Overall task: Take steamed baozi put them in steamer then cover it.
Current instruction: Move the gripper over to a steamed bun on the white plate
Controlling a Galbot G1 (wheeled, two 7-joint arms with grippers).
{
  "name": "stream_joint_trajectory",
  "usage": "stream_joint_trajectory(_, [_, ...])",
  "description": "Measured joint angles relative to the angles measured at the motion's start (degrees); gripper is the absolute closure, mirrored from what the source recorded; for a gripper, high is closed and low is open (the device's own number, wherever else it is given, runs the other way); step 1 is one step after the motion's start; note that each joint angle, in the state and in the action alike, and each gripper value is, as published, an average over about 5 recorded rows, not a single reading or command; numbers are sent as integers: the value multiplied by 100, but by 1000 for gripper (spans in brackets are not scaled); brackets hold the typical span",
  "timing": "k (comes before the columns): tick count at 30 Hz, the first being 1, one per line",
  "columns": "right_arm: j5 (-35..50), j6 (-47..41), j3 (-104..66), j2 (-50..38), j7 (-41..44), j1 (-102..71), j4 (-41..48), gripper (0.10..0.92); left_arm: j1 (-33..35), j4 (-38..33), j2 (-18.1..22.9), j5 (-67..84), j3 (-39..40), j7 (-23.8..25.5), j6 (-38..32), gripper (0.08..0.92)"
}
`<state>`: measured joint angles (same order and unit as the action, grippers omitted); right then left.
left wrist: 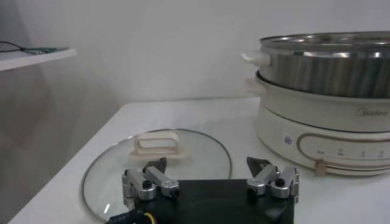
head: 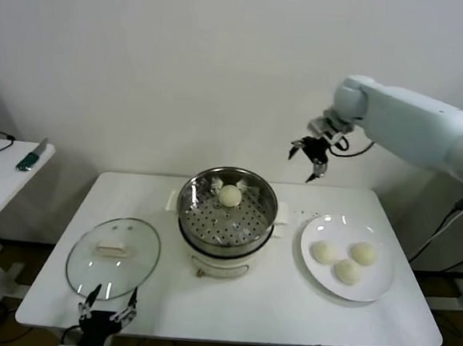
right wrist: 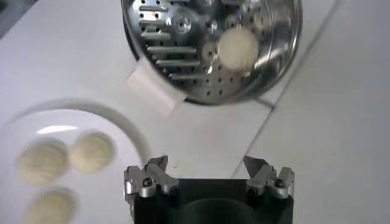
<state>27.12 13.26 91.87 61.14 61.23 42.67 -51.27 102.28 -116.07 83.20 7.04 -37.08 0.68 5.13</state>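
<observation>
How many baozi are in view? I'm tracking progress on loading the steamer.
4. One baozi lies in the steamer, toward its far side. Three are on the plate to its right: and. None seems hidden.

cream baozi (head: 230, 195), shiny perforated steamer (head: 248, 222)

One cream baozi (head: 230, 195) sits in my open steel steamer (head: 204, 219); three wait on the plate (head: 383, 285); the glass cover (head: 113, 257) lies flat alongside.
</observation>
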Motion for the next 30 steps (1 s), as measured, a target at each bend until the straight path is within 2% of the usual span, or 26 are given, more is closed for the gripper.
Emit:
stream_joint_trajectory(6, [347, -1063, 232, -721, -376, -36, -750, 203, -75, 50, -2, 3, -10, 8, 16, 177])
stream_joint_trajectory(12, [418, -1742, 271, -1153, -612, -296, -1205, 203, -102, 68, -5, 17, -39, 10, 16, 177])
stream_joint_trajectory(30, [-300, -2391, -425, -1349, -817, -1661, -1150, 203, -43, 148, 41, 28, -94, -3, -20, 177])
